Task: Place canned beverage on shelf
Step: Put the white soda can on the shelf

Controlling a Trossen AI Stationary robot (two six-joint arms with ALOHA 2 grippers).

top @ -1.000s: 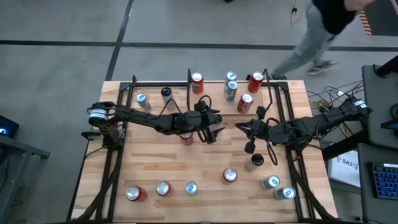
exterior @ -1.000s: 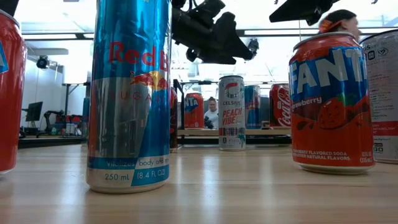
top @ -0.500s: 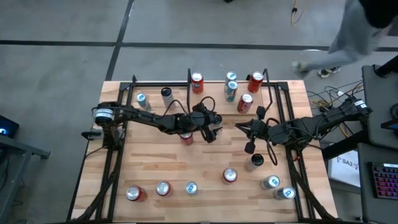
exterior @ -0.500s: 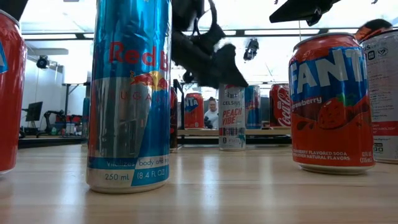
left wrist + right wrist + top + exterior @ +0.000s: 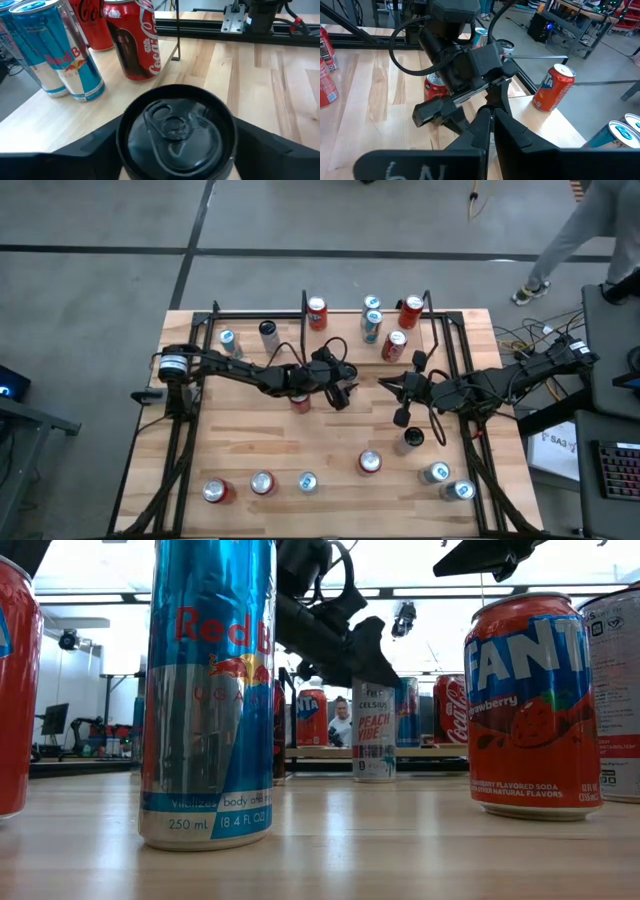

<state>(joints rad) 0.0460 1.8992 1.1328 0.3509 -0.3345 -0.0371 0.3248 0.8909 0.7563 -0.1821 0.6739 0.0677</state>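
Straddling a can (image 5: 176, 131) mid-table, left gripper (image 5: 175, 150) has fingers either side, seemingly not yet clamped | right gripper (image 5: 492, 117) pinched shut, idle beside | shelf (image 5: 345, 325) at far edge holds several cans | grasp, lift, placing remain

In the left wrist view, the black-topped can (image 5: 176, 131) was cut off at the bottom edge, hiding its label and body. From above, the left gripper (image 5: 341, 393) covered that can partly. In the low view, the tall blue and silver Red Bull can (image 5: 208, 690) lost its top, and a red can (image 5: 15, 690) was cropped at the left edge.
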